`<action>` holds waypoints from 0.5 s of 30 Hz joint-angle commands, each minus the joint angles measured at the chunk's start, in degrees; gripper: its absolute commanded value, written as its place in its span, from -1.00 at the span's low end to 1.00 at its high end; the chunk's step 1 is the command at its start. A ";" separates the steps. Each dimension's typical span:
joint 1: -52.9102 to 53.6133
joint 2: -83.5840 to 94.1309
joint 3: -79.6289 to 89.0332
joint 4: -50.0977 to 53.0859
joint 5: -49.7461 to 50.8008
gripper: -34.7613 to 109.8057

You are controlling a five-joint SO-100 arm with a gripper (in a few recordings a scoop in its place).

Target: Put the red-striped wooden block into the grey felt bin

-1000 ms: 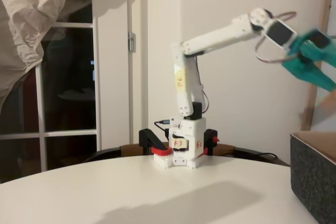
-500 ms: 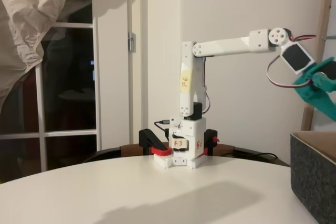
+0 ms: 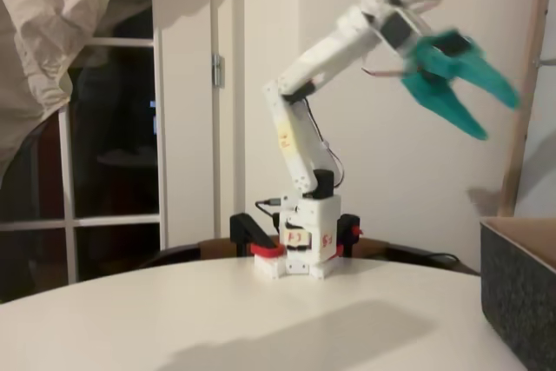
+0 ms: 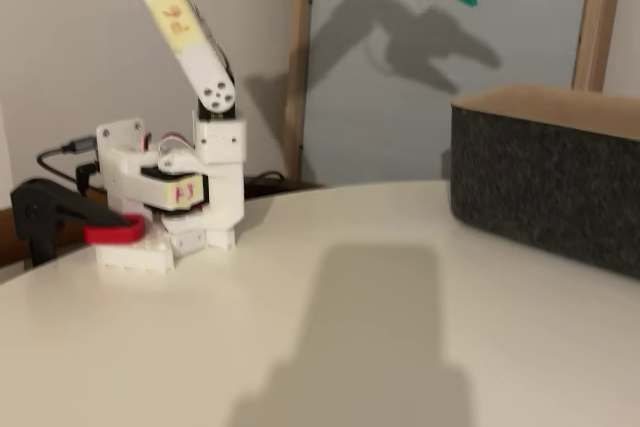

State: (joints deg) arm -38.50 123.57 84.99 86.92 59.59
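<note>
Two teal fingers spread — end effector (image 3: 491, 115) raised, empty; grey felt bin (image 4: 545, 182) below.

The white arm rises from its clamped base, upper link leaning left, forearm angled up to the right in a fixed view. Its teal end effector (image 3: 491, 115) is held high, fingers (image 3: 447, 110) spread wide apart, pointing down-right, motion-blurred, nothing between them.
</note>
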 commanded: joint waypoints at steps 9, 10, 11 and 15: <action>40.61 13.18 10.99 2.37 15.38 -0.38; 43.95 13.18 12.04 2.11 16.08 -0.38; 47.20 13.18 13.54 1.14 17.05 -0.38; 57.74 13.62 21.62 -8.00 20.74 -0.42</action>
State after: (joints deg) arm 11.78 134.56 101.69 84.38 77.43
